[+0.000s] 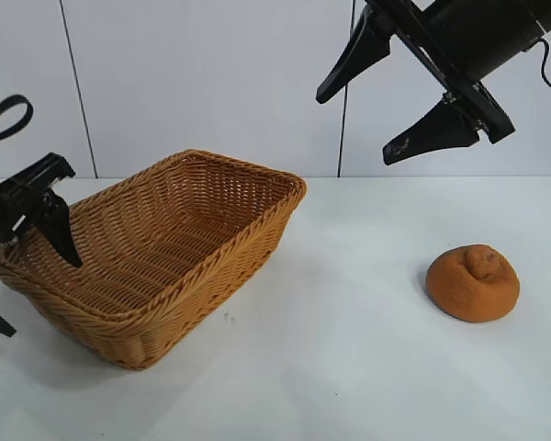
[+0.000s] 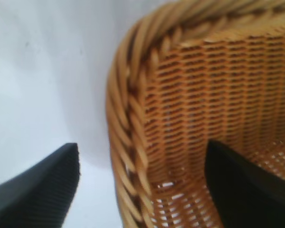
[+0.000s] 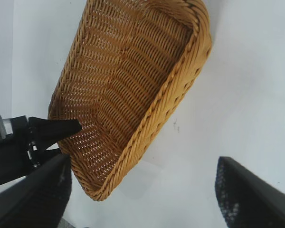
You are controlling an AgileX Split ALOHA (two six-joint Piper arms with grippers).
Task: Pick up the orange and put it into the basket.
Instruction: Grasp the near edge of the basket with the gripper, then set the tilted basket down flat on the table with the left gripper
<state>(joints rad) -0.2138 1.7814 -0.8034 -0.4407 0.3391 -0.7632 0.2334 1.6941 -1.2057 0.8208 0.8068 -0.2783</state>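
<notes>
The table (image 1: 367, 367) is white and carries two things; the basket (image 1: 165, 266) takes the left part, and it sits flat, set slantwise to the camera. The right arm hangs high at the upper right; the right gripper (image 1: 386, 87) has its fingers spread wide with nothing between them, and it points down toward the table. The left gripper (image 1: 23, 266) is low at the left edge; its fingers (image 2: 38, 194) are also wide apart, and in the left wrist view they stand on both sides of the braided rim at a corner of the basket, one over the table and one over the woven inside; I cannot tell if they touch the rim.

The orange (image 1: 473, 282) lies on the table at the right, well apart from the basket and well below the right gripper, with its knob turned upward; no finger is near it; it is not seen in any wrist view.

In my judgement the first risk is at the basket; if the left fingers close or push on the rim, the light basket may slide or tip. The second risk is the orange; it is round and lumpy, so a grip that comes off-centre may roll it away.
</notes>
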